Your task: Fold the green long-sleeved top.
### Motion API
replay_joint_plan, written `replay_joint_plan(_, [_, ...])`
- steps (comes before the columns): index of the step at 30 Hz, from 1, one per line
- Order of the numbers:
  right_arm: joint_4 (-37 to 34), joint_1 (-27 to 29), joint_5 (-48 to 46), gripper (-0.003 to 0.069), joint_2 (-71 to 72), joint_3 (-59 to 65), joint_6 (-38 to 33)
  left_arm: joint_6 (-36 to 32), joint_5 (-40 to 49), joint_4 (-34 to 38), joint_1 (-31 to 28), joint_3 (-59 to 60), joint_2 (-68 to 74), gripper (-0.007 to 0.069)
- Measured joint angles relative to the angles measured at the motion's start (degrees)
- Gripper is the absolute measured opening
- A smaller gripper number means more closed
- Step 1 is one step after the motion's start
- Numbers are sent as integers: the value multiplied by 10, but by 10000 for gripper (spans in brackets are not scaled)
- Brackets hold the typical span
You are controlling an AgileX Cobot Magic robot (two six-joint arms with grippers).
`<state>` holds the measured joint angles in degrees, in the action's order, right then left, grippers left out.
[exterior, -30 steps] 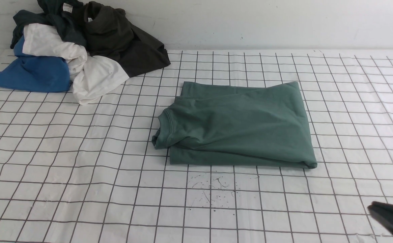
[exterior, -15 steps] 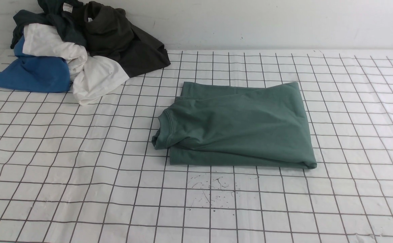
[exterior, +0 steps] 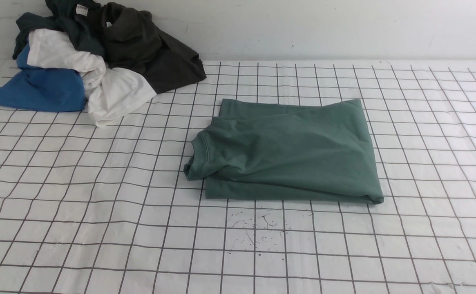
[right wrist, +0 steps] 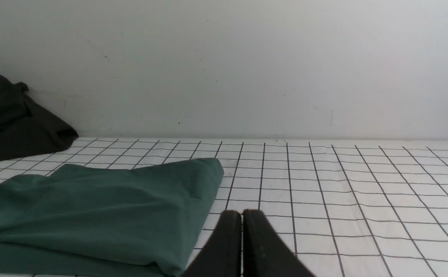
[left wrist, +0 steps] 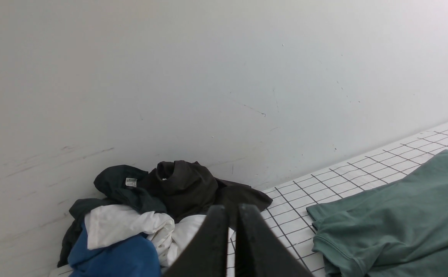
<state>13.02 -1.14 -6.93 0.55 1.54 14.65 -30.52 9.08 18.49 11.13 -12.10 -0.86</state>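
The green long-sleeved top (exterior: 287,153) lies folded into a compact rectangle at the middle of the gridded table, its ribbed neck at the left end. Both wrist views show it too: green top (left wrist: 397,215), green top (right wrist: 93,211). Neither arm shows in the front view. My left gripper (left wrist: 233,209) is shut and empty, held back from the table and off to the left of the top. On the other side my right gripper (right wrist: 242,214) is shut with nothing in it, near the top's right end and apart from the cloth.
A heap of clothes (exterior: 90,57) sits at the back left corner against the wall: dark garments, white cloth and a bright blue piece (exterior: 37,90). The white gridded cover (exterior: 99,204) has ink specks (exterior: 258,232) just in front of the top.
The right gripper's dark tip, seen at the front view's lower right corner a second ago, has drawn back out of that view. The top lies as before.
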Motion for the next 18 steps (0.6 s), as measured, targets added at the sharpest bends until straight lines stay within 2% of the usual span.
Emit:
replay_joint_plan(4, [-63,25,-51,3,0,0,-12,0,0,0,0,0,0,15])
replay_joint_plan(7, [-113,25,-111,3,0,0,-50,0,0,0,0,0,0,15])
replay_joint_plan(9, [-133,25,-129,3,0,-1,-99,0,0,0,0,0,0,15])
replay_joint_plan(13, [-138,25,-131,3,0,-1,-139,0,0,0,0,0,0,15])
replay_joint_plan(18, [-139,25,-131,3,0,-1,-142,0,0,0,0,0,0,15])
